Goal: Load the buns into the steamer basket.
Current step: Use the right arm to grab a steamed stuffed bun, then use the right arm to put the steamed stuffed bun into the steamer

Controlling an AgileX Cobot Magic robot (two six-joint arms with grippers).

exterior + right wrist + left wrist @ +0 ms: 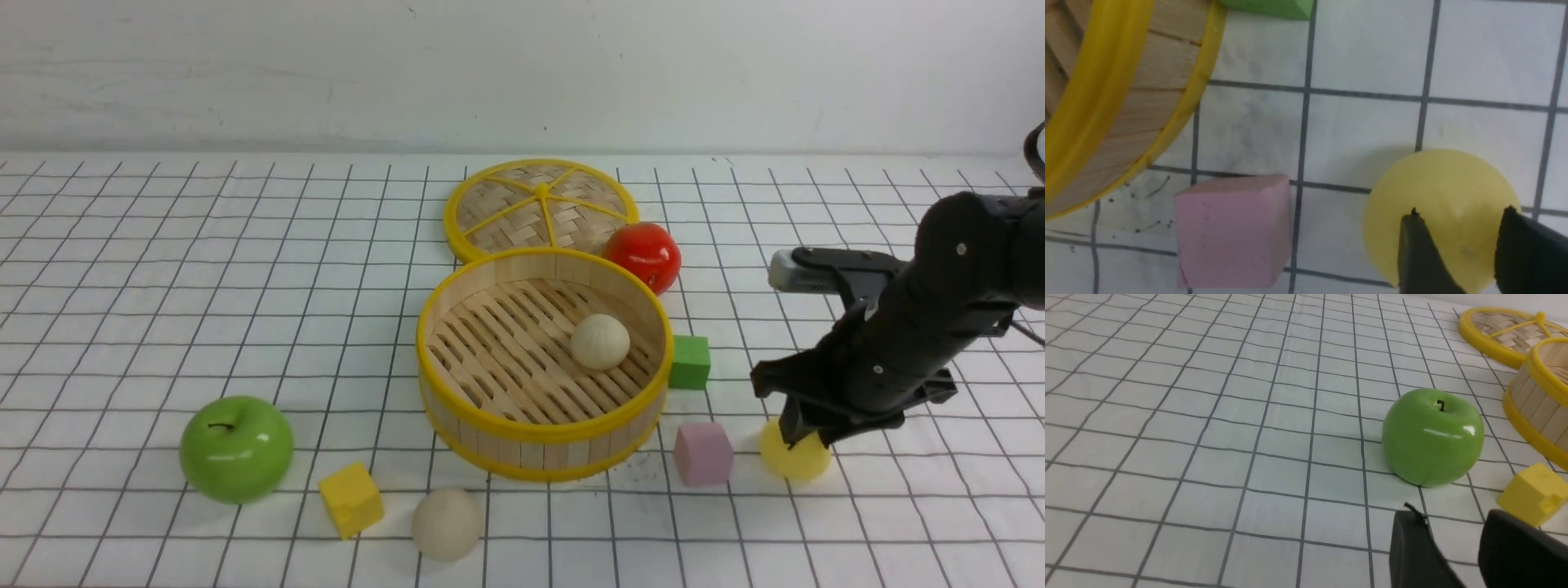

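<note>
Showing a white surface (163,286) ruled with a dark grid, seen from between the robot's two arms

At the centre stands a round wooden-slat steamer basket with yellow rims (543,433). One off-white matte round bun (600,342) lies inside it on the slatted floor, towards the right wall. A second off-white round bun (446,524) sits on the surface in front of the basket, near its front left edge, just beside a small yellow foam cube (351,499). A glossy green apple (236,447) rests further left.

Behind the basket lies a flat woven lid with a yellow rim and spokes (540,206); the basket's back edge overlaps it in this view. A glossy red apple (645,255) sits at the basket's back right. A small green cube (690,362) is just beside the basket's right wall, and a small pink cube (703,453) lies near its front right.

A pale yellow round bun (796,465) rests on the surface just right of the pink cube. The right arm's fingers (796,429) are lowered onto its top; the wrist camera shows them standing apart with the bun between and beneath them, and whether they press on it cannot be told.

The left arm's fingers (1425,543) show only in the left wrist view, apart with bare surface between them, near the green apple and the yellow cube
</note>
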